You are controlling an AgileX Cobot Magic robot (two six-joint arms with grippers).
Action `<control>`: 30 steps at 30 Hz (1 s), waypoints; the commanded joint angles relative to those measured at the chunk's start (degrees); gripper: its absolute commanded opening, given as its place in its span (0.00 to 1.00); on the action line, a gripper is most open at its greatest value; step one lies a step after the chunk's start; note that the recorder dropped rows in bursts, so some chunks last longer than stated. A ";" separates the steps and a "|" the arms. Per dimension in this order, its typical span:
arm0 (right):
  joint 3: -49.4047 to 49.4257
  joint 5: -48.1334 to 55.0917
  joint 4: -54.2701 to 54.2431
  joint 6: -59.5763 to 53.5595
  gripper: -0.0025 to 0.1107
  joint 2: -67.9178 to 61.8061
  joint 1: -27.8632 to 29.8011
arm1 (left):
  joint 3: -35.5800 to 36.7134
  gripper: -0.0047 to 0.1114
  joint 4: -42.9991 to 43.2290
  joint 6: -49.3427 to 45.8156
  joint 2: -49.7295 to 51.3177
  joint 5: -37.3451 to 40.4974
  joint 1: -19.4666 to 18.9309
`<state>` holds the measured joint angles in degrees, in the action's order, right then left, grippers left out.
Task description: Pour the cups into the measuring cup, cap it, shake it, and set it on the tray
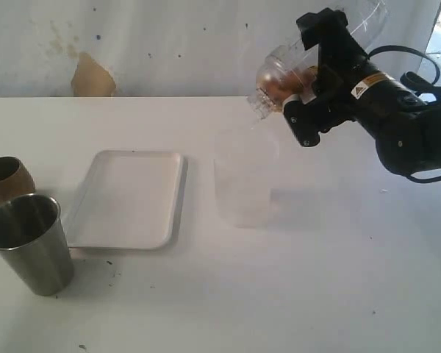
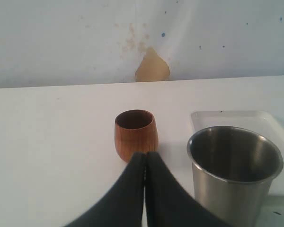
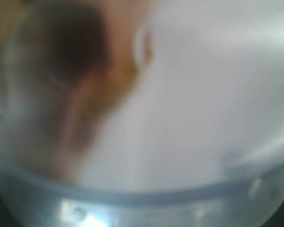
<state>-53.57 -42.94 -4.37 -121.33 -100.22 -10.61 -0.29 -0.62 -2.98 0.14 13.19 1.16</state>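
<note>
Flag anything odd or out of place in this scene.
The measuring cup is tilted almost onto its side in the right claw, high above the table. Brownish contents are pooled at its lower end, and no spill shows below. A brown chipped patch mars the wall. Nothing else stands out.

Frosted beaker [image 1: 242,193] upright on white table [image 1: 279,294]; tan peeled patch [image 1: 92,76] on scuffed wall [image 1: 169,37].

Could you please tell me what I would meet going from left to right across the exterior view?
steel tumbler → tray → frosted beaker → right gripper, holding the tilted measuring cup. The brown cup overlaps the tumbler at the far left, so it is left out.
</note>
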 commanded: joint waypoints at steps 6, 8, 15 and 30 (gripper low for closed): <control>-0.62 -2.94 2.44 -0.71 0.02 0.82 0.35 | 0.29 0.05 0.25 0.12 -0.14 0.11 0.13; -0.62 -2.94 2.43 -0.71 0.02 0.82 0.35 | 0.29 0.05 0.25 0.12 -0.14 0.11 0.13; -0.62 -2.94 3.79 -0.82 0.02 0.82 0.35 | 0.29 0.05 0.25 0.12 -0.14 0.11 0.13; -0.62 -2.62 3.96 -0.94 0.02 0.82 0.35 | 0.29 0.05 0.25 0.12 -0.14 0.11 0.13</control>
<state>-53.57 -42.57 -0.67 -121.33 -100.22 -10.61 -0.29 -0.62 -2.98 0.14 13.19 1.16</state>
